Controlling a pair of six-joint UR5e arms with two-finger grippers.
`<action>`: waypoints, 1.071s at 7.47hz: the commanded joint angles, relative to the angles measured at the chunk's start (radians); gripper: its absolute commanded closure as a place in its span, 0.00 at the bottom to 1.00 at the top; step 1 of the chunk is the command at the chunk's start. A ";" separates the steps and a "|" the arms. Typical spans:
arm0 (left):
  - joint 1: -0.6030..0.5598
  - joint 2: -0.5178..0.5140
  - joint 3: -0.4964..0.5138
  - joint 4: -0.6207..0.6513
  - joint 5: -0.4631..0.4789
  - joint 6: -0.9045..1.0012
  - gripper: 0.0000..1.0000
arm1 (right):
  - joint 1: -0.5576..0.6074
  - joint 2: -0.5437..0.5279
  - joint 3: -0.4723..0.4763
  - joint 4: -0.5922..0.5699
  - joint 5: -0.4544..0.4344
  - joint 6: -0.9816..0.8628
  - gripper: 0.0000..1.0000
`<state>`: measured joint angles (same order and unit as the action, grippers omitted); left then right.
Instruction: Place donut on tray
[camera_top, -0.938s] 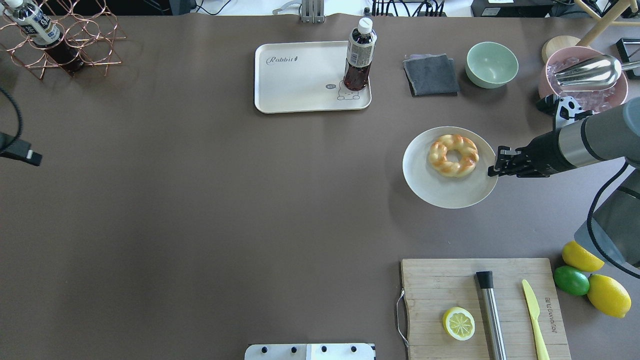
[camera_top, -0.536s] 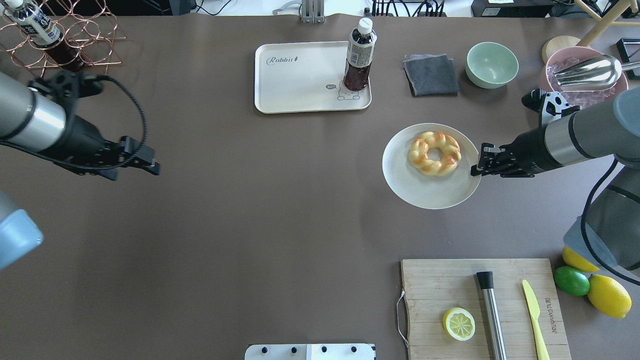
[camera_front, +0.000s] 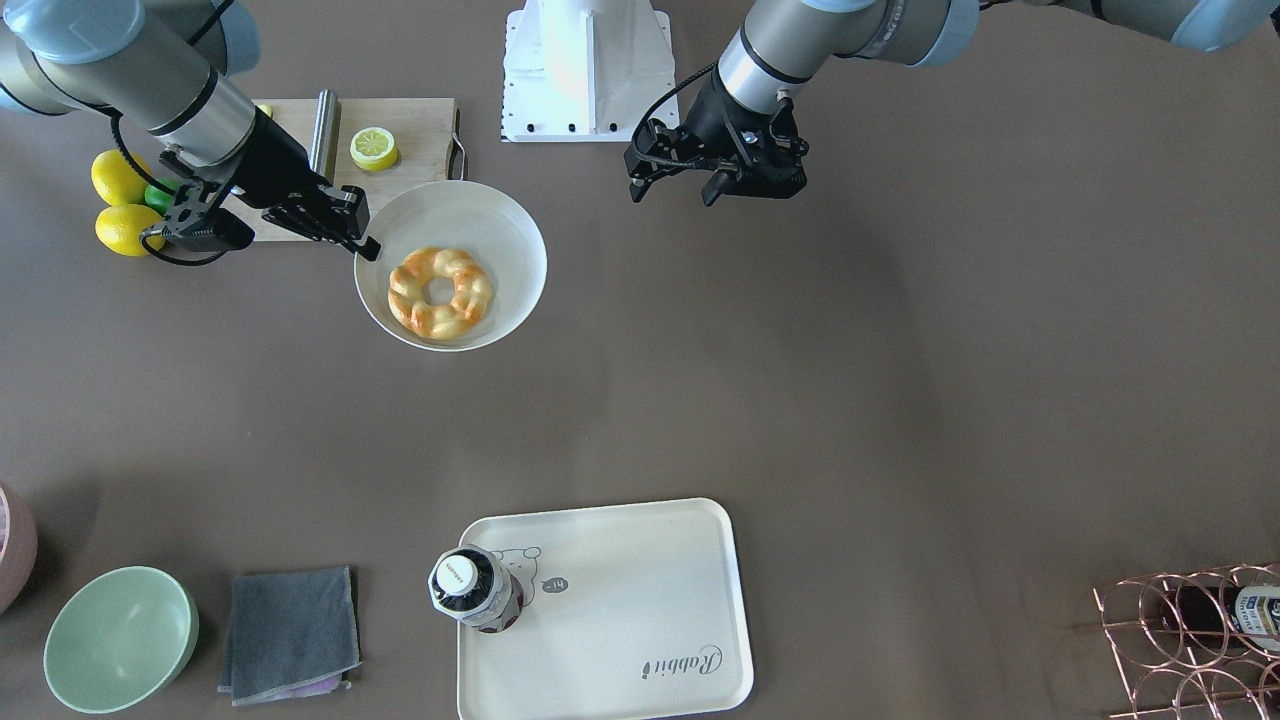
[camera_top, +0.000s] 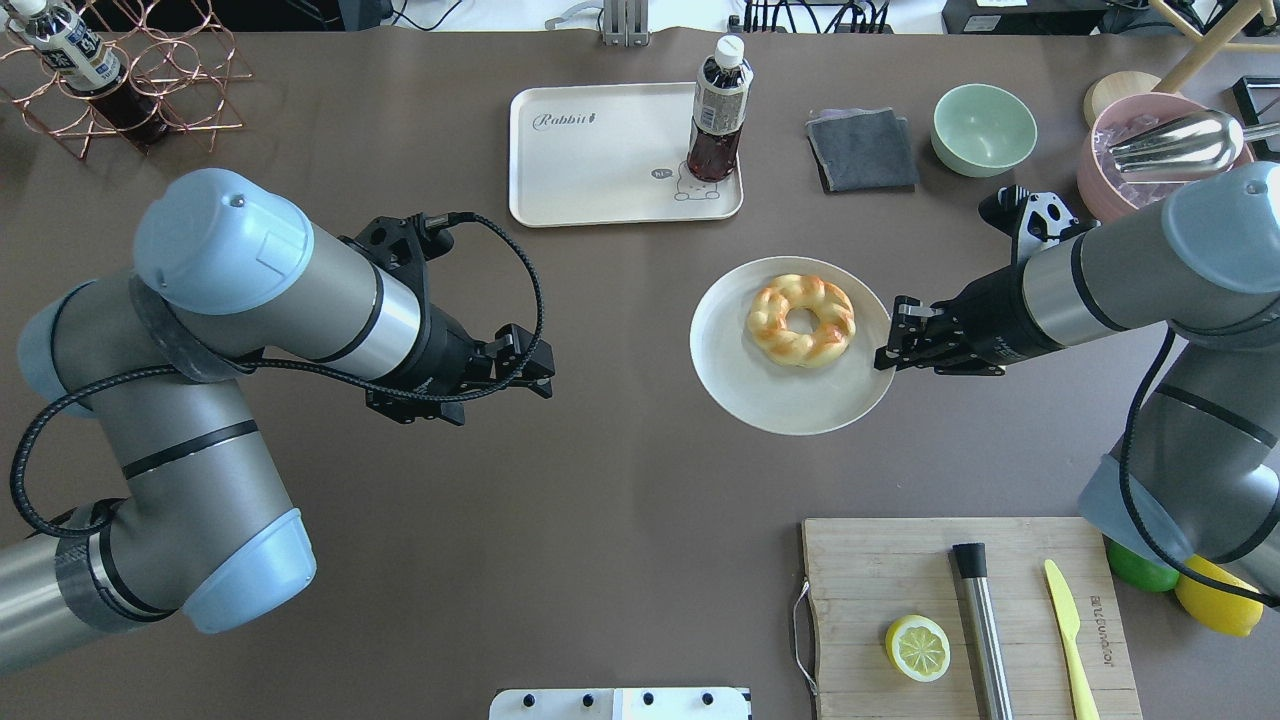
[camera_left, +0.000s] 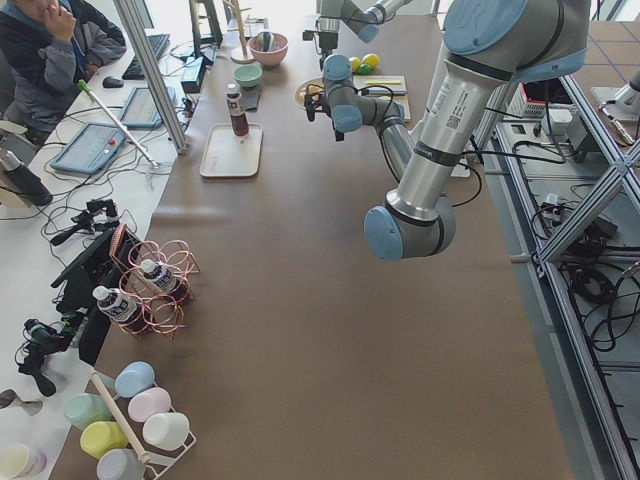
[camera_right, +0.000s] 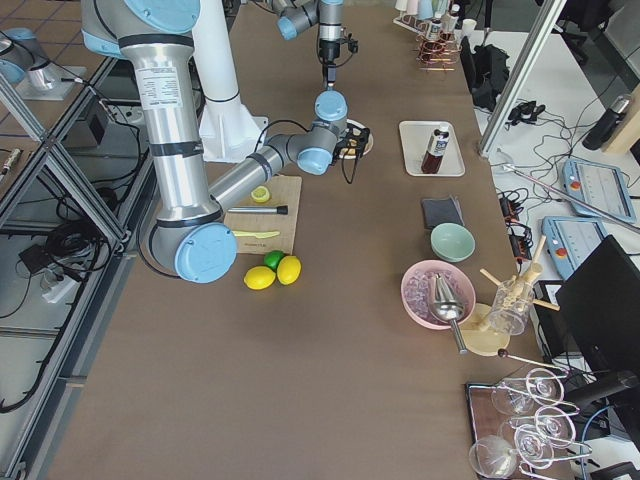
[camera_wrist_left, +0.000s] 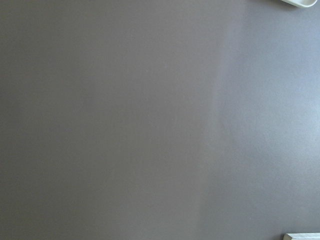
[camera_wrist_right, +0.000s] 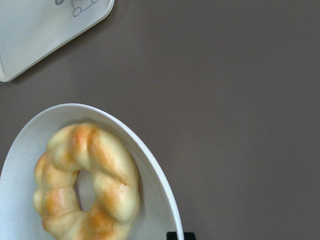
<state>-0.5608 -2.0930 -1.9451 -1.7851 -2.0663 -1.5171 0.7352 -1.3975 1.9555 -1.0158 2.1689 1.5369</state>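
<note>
The donut (camera_top: 800, 320), a golden braided ring, lies in a round white bowl (camera_top: 722, 372). My right gripper (camera_top: 885, 350) is shut on the bowl's right rim and holds it high above the table's middle, with a shadow under it. The front view shows the donut (camera_front: 440, 292), the bowl (camera_front: 520, 250) and the right gripper (camera_front: 360, 242). The right wrist view shows the donut (camera_wrist_right: 85, 185) in the bowl. The cream tray (camera_top: 600, 170) with "Rabbit" script lies at the table's far side. My left gripper (camera_top: 545, 370) is open and empty, left of the bowl.
A dark drink bottle (camera_top: 718, 110) stands on the tray's right end. A grey cloth (camera_top: 862, 148) and a green bowl (camera_top: 984, 128) lie right of the tray. A wooden cutting board (camera_top: 870, 590) with a lemon slice, a steel rod and a knife is at near right. A copper wire rack (camera_top: 150, 90) stands far left.
My right gripper has carried the bowl with the donut leftward toward the table's middle. My left arm has swung in from the left edge toward the middle.
</note>
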 joint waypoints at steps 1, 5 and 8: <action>0.019 -0.048 0.015 -0.007 0.008 -0.043 0.04 | -0.091 0.066 0.016 -0.001 -0.078 0.129 1.00; 0.024 -0.056 0.015 -0.008 0.008 -0.054 0.16 | -0.164 0.089 0.054 -0.001 -0.156 0.192 1.00; 0.024 -0.052 0.014 -0.008 0.008 -0.058 0.43 | -0.188 0.078 0.075 -0.003 -0.184 0.193 1.00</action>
<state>-0.5369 -2.1481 -1.9308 -1.7932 -2.0586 -1.5754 0.5612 -1.3144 2.0183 -1.0171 2.0017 1.7288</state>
